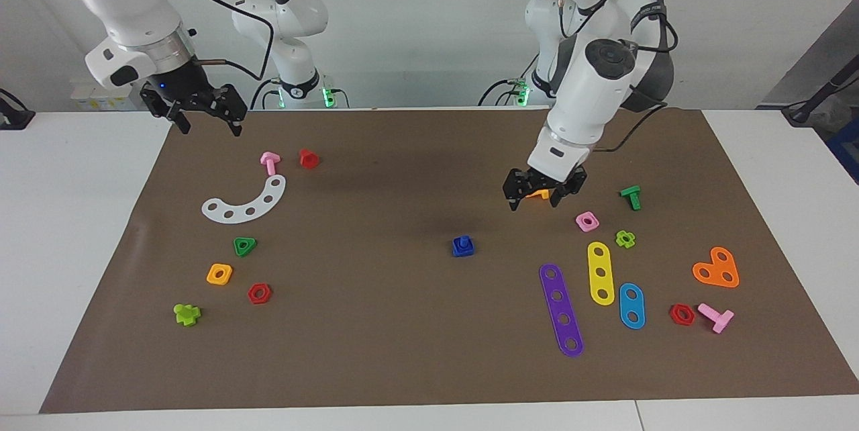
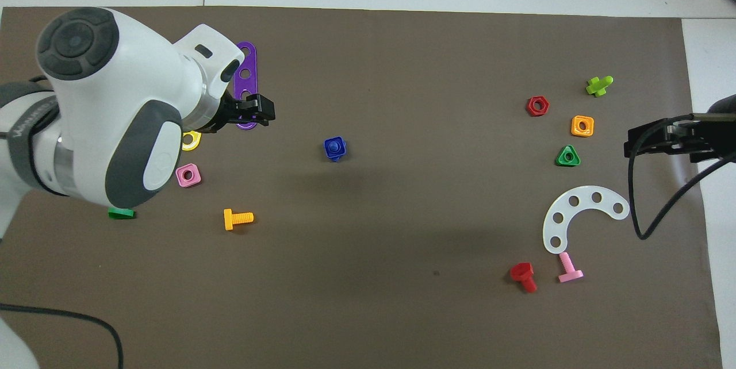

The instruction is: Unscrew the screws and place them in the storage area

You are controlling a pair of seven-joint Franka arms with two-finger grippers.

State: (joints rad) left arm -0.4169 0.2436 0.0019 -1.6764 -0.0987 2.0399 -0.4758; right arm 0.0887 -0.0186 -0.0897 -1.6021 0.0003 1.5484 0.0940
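Overhead view is losing much to the left arm's bulk: it is covering the yellow strip [image 2: 191, 140] and part of the purple strip [image 2: 246, 70]. Left gripper [image 1: 543, 197] is hanging fingers spread, in the air at about two o'clock from the blue screw [image 1: 462, 245], partly hiding the orange screw [image 1: 537, 194]. The blue screw is sitting mid-sheet, well apart from the white curved strip [image 1: 247, 203]. Right gripper [image 1: 201, 117] is waiting, fingers spread, above the paper's edge.
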